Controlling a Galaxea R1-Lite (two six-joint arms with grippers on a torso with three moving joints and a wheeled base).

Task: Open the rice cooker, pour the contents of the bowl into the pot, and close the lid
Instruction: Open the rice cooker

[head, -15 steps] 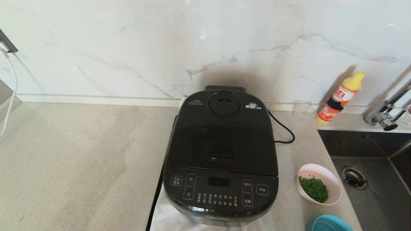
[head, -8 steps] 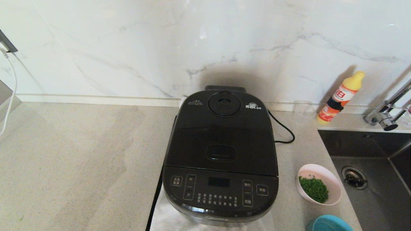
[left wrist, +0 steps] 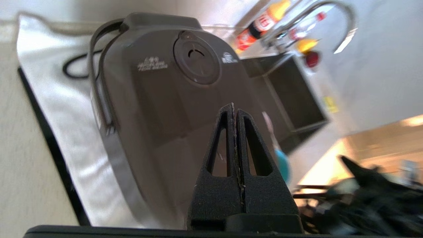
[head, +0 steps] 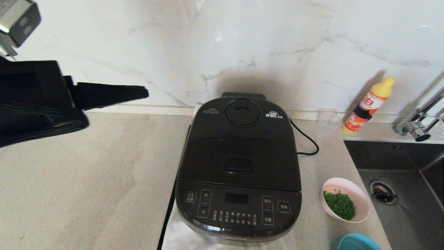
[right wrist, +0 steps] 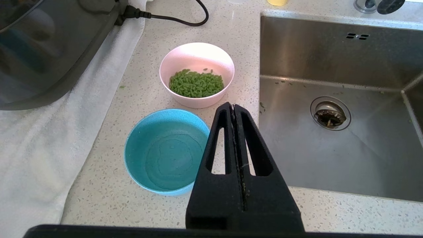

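- Since the earlier head frames, the left gripper (head: 144, 92) had swung into view from the left edge, high above the counter and well apart from the rice cooker (head: 238, 166); nothing else had shifted.
- Its fingers (left wrist: 235, 114) were pressed together with nothing between them, pointing toward the lid (head: 239, 142) in the left wrist view.
- The right gripper (right wrist: 234, 107) hung low beside the sink (right wrist: 333, 59), also closed and empty, just above the blue bowl (right wrist: 165, 152) and near the pink bowl (right wrist: 197, 74).
- The lid lay fully down, so the pot was hidden; the oval release button (head: 238, 165) sat untouched in the middle of the lid.
- Likely risk: a closed fingertip pushing off-centre on the glossy button could slide off, or shove the cooker across the white towel (right wrist: 36, 145) beneath it.
- The lid might spring up into the arm if the gripper lingered over it.
- Later, the pink bowl of green grains (right wrist: 196, 85) stood close to the sink edge; a clumsy pinch on its rim could tip it or spill grains.
- The power cord (head: 305, 140) trailed behind the cooker, on the sink side, and could snag.
- The surface was a speckled pale stone counter (head: 86, 180) against a marble wall (head: 138, 45), with an orange bottle (head: 369, 106) and tap (head: 416, 123) at the back.
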